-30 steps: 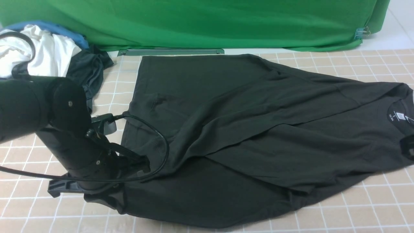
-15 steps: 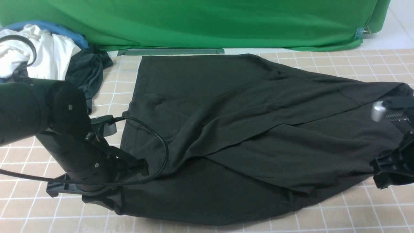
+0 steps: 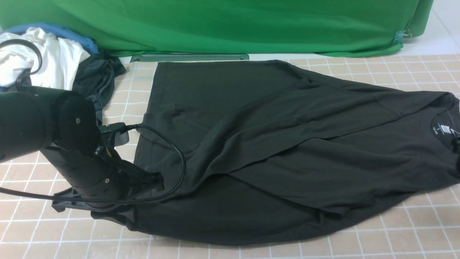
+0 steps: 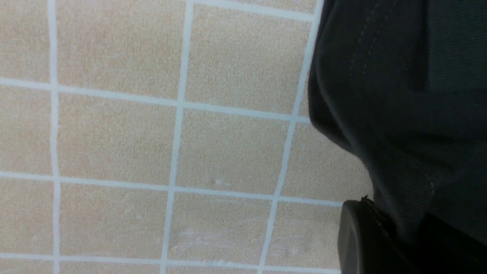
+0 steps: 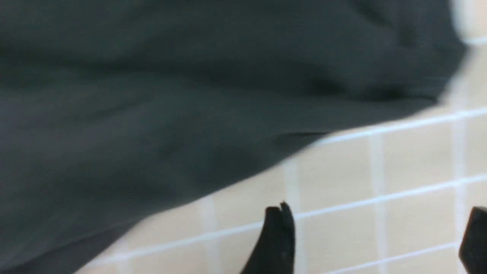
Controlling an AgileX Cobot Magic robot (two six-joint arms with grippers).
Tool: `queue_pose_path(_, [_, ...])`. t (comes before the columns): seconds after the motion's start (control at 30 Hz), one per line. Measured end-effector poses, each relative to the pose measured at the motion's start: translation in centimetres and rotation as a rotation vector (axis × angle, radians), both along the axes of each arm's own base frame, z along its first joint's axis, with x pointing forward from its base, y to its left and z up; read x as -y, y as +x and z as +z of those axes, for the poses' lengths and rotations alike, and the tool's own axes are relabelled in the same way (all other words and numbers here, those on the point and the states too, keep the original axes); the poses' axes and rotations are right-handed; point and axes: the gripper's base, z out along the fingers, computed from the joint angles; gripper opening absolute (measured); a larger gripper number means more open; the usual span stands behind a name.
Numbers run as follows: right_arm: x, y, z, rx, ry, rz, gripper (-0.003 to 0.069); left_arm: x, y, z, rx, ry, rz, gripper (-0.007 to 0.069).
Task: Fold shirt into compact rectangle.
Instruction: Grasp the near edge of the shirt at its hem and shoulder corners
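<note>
Left fingers: we see one black finger (image 4: 357, 239) in the left wrist view, with dark cloth pressed against its inner side. The fingers are together, clamped on a stitched hem of the large black short-sleeved T-shirt (image 3: 273, 144).
Left gripper: the left gripper (image 3: 152, 183) sits low at the shirt's near left corner, and the cloth there bunches under it.
Left arm: the thick black left arm (image 3: 43, 118) reaches in from the left, with a black cable (image 3: 181, 158) looping from it over the shirt.
Right fingers: we see two black fingertips (image 5: 277, 239) standing wide apart, with only bare tile pattern between them.
Right gripper: the right gripper (image 5: 374, 243) hangs over the table just beside the shirt's edge, not touching the cloth. That view is blurred.
Shirt: it lies spread across the middle of the table, hem to the left and collar at the far right edge of the front view. We see a white neck label (image 3: 444, 128) inside the collar. A diagonal flap is folded over the body, leaving long creases.
Table: a beige cloth surface with a white grid (image 3: 413, 230).
Far left corner: a heap of a white garment (image 3: 54, 57), a smaller dark grey garment (image 3: 97, 79) and a blue cloth (image 3: 72, 34).
Backdrop: a green fabric sheet (image 3: 215, 25) hangs behind the table.
</note>
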Motion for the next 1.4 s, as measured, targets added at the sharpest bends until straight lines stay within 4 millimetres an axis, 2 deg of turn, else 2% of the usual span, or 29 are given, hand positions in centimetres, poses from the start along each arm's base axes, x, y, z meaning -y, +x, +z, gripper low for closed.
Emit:
queue_pose_path(0.07, [1.3, -0.1, -0.5, -0.009, -0.003, -0.055, 0.0612, 0.0, 0.0, 0.0, 0.003, -0.004, 0.004, 0.0031])
queue_pose_path(0.17, [2.0, 0.1, -1.3, -0.027, -0.005, -0.069, 0.0612, 0.0, 0.1, 0.0, 0.01, -0.006, 0.005, 0.0031])
queue_pose_path(0.33, [2.3, 1.6, -3.5, -0.013, -0.001, -0.05, 0.0612, 0.1, 0.1, 0.0, 0.018, -0.009, 0.006, 0.0031])
queue_pose_path(0.57, [2.9, 4.0, -5.4, -0.033, 0.004, -0.039, 0.0612, 0.1, 0.1, 0.0, 0.009, -0.009, 0.006, 0.0031])
queue_pose_path(0.87, [3.2, 6.1, -6.1, -0.033, 0.015, -0.012, 0.058, 0.1, 0.1, 0.0, 0.009, -0.009, 0.006, 0.0031])
queue_pose_path(1.03, [3.2, 6.6, -6.2, -0.012, 0.023, 0.009, 0.0388, 0.1, 0.1, 0.0, 0.009, -0.009, 0.006, 0.0031])
queue_pose_path(1.13, [3.2, 6.8, -6.3, -0.003, 0.022, 0.033, 0.0155, 0.1, 0.1, 0.0, 0.009, -0.009, 0.006, 0.0031])
queue_pose_path(1.17, [3.2, 6.8, -6.2, -0.003, 0.02, 0.042, 0.0103, 0.1, 0.1, 0.0, 0.009, -0.009, 0.006, 0.0031])
queue_pose_path(1.3, [3.2, 6.5, -6.0, -0.025, 0.016, 0.052, 0.0087, -0.1, 0.0, 0.4, 0.027, 0.0, -0.003, 0.0031])
queue_pose_path(1.4, [3.2, 5.7, -5.1, -0.079, 0.001, 0.062, 0.0087, -0.3, -0.5, 1.5, 0.063, 0.0, -0.01, 0.0031])
